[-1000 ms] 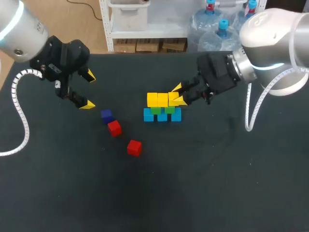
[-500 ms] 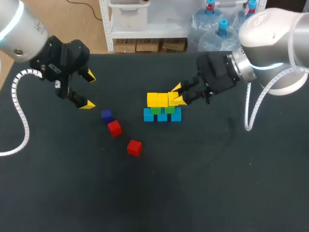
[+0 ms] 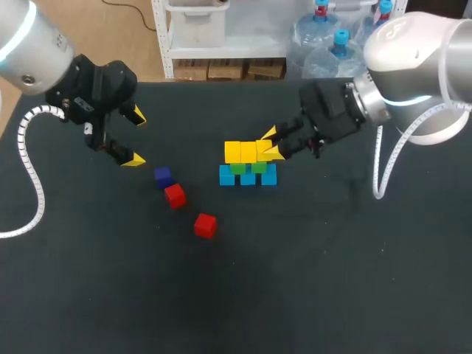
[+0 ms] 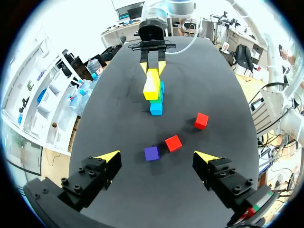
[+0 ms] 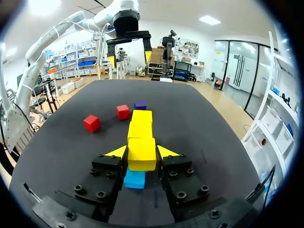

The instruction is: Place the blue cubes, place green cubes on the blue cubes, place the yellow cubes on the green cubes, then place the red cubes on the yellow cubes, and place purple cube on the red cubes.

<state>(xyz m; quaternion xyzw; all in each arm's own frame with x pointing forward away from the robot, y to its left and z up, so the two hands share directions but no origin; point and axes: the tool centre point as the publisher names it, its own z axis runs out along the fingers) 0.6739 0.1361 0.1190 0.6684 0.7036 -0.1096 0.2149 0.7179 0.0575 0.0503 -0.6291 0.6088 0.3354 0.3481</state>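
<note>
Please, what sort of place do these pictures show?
Probably a robotics lab test bench: a left arm and a right arm hang over a black table, and the right gripper is shut on a yellow cube atop a stack of small coloured cubes.

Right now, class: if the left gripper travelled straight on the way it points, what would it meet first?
Most likely the purple cube, straight ahead of the left gripper; a red cube lies beyond. Depth is unclear, so it could touch the table first.

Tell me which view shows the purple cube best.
Left wrist view: purple cube close, unobstructed. Head view: small, dark, beside a red cube. Right wrist view: far off, partly behind the yellow cubes.
</note>
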